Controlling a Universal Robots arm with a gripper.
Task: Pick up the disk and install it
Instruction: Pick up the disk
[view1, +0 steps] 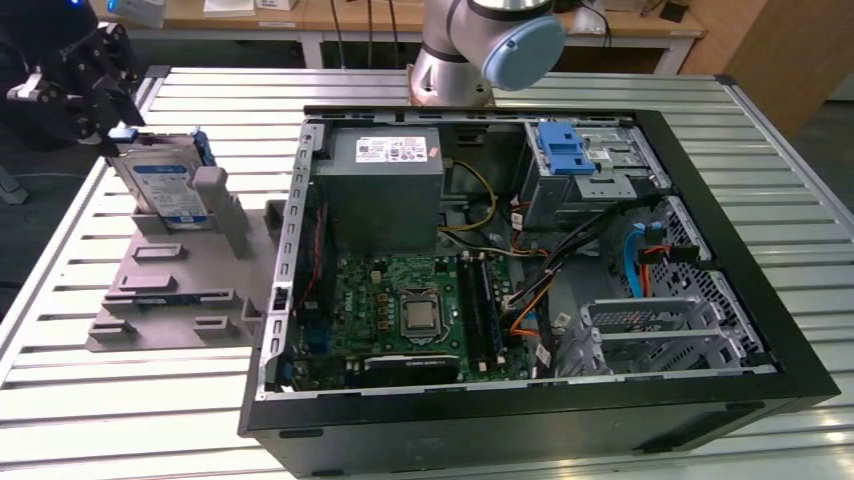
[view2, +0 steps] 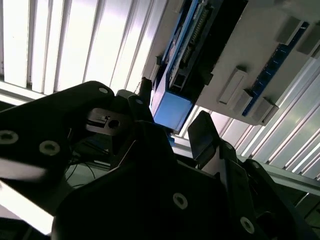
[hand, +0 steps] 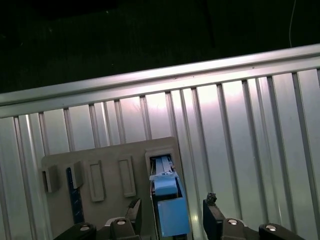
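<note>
The disk (view1: 166, 186) stands on edge in a slot of the grey holder (view1: 174, 300), at the exterior view's left beside the computer case. Its blue-and-white label faces the camera and a blue bracket frames it. My gripper (view1: 118, 128) hangs just over the disk's upper end. In the first wrist view the disk (hand: 167, 205) is edge-on between my two black fingers (hand: 134, 210), with a gap on each side. My gripper (hand: 172, 214) is open. In the second wrist view the bracket's blue end (view2: 172, 109) sits between the fingers (view2: 204, 132).
The open black computer case (view1: 747, 250) lies on the slatted metal table (view1: 120, 420). Inside are a grey power supply (view1: 380, 175), the motherboard (view1: 400, 300), and a drive cage with a blue latch (view1: 567, 150). The arm's base (view1: 474, 50) stands behind the case.
</note>
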